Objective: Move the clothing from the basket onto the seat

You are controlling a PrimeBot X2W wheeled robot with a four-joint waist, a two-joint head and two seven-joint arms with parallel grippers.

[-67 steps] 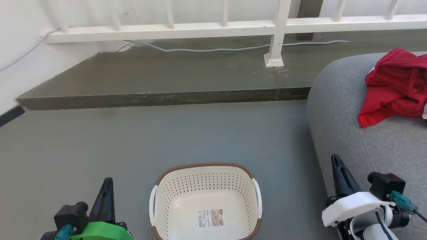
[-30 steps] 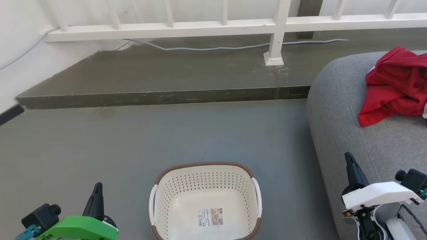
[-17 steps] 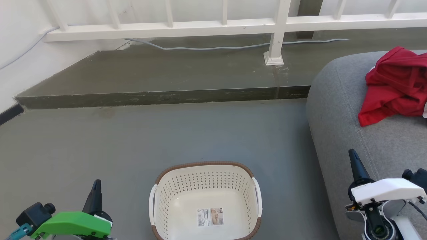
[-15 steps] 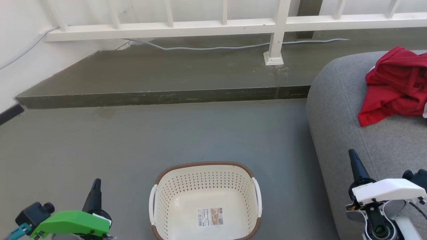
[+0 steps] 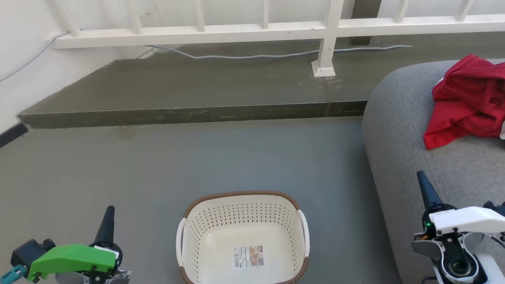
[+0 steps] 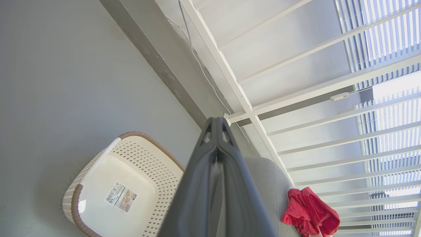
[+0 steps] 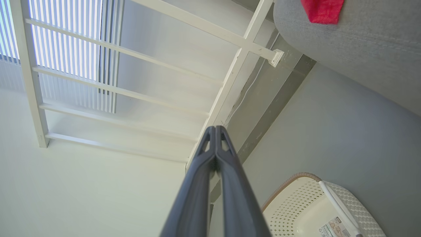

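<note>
The red clothing (image 5: 465, 102) lies crumpled on the grey seat (image 5: 398, 130), toward its far edge. The basket (image 5: 242, 196) stands on the floor (image 5: 197, 157), near the seat's left edge but apart from it, its label sticker (image 5: 248, 257) in plain sight. The left claw (image 5: 110, 210) hangs over the floor left of the basket, fingers pressed together, holding nothing. The right claw (image 5: 420, 175), also closed and without load, hangs over the seat's near left edge.

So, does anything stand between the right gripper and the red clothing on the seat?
Nothing visible does. Only bare seat lies between the shut right gripper and the clothing. The basket holds no garment.
</note>
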